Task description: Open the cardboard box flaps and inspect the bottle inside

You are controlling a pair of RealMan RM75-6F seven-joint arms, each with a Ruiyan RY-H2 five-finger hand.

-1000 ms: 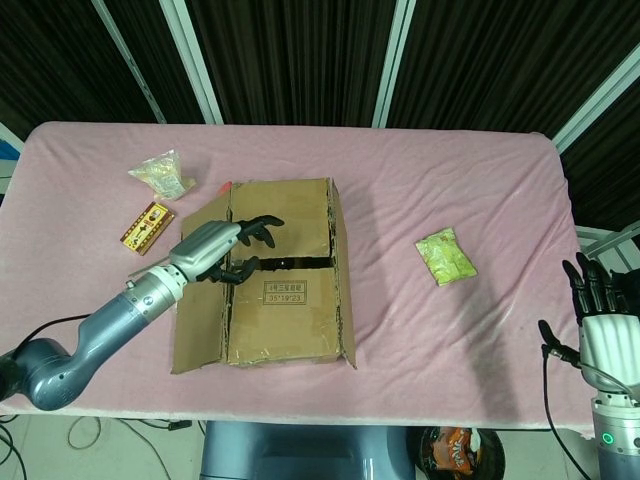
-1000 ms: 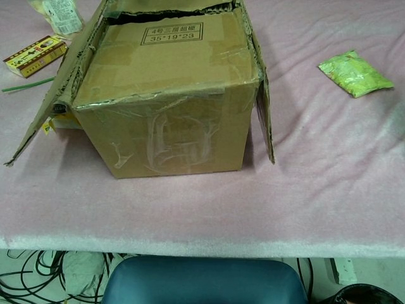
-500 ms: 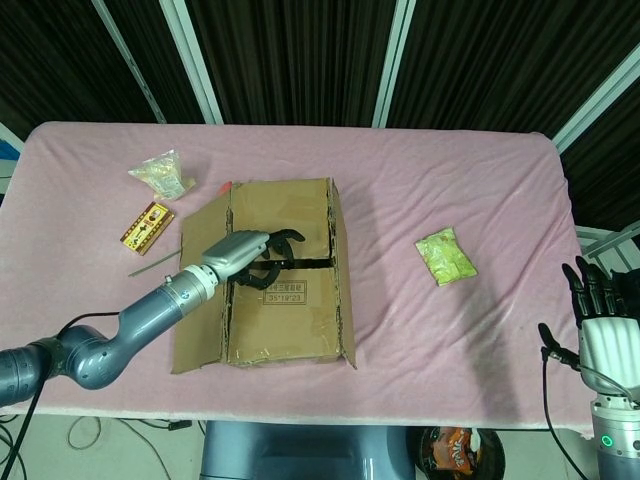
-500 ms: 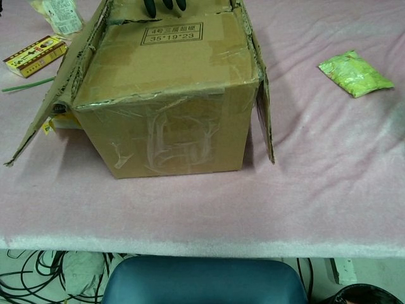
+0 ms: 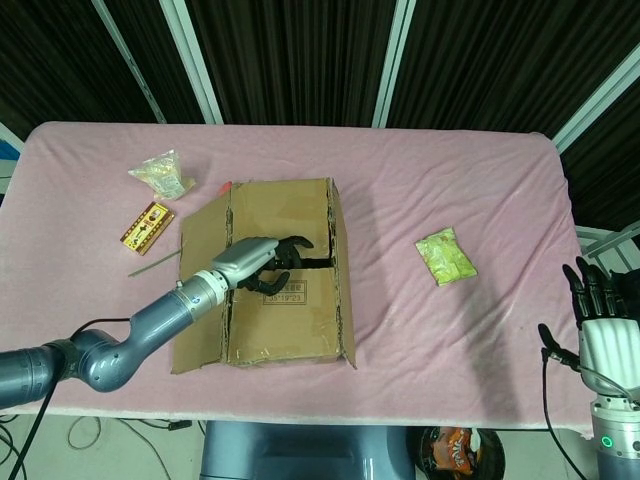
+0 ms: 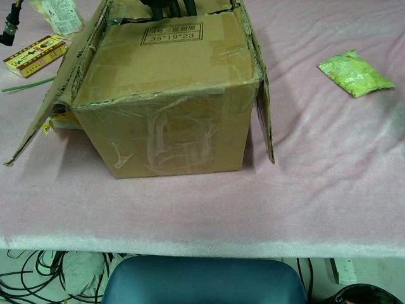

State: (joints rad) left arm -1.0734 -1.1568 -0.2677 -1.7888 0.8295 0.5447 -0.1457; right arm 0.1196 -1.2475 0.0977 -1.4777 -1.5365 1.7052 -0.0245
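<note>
Our left hand [image 5: 262, 262] curls its fingers into the gap between the cardboard box's [image 5: 285, 320] inner flaps; the near flap [image 6: 171, 60] lies just toward us.

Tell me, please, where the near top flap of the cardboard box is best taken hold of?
Probably at its free far edge by the centre gap, from above: the near top flap lies flat, and the left hand has its fingers there.

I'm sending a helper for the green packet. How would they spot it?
Start at the big cardboard box mid-table. On the bare pink cloth toward the robot's right lies the green packet, flat and alone. The other two small packs sit together beyond the box's opposite side.
</note>
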